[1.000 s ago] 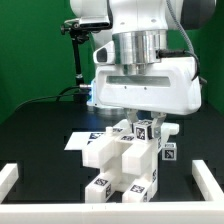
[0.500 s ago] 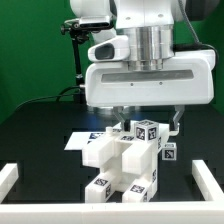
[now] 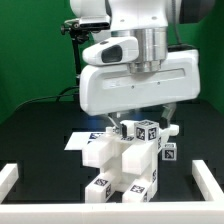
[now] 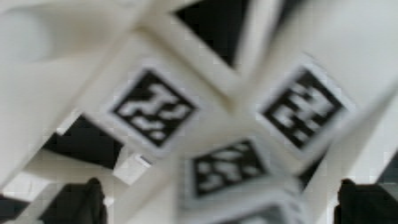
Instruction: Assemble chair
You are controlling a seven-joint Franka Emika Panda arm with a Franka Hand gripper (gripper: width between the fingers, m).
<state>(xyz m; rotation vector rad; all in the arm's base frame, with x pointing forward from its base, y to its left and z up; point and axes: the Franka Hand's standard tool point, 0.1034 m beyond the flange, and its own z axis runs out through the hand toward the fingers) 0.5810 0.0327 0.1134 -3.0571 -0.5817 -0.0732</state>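
The chair [image 3: 122,160] is a cluster of chunky white blocks with black-and-white tags at the front middle of the black table. My gripper [image 3: 145,122] hangs just above its top tagged block [image 3: 147,131], with one finger on each side of it. The fingers are spread wide and I see no contact. In the wrist view the chair's tagged faces [image 4: 160,105] fill the frame, blurred and very close. My gripper [image 4: 222,205] shows there as two dark fingertips [image 4: 80,203] far apart, with a white block between them.
The marker board [image 3: 76,143] lies flat behind the chair, toward the exterior view's left. A low white border rail [image 3: 10,176] runs along the front and both sides. A black stand [image 3: 78,55] rises at the back before a green backdrop.
The robot hand has risen slightly and turned well round over the chair. The chair parts have not moved.
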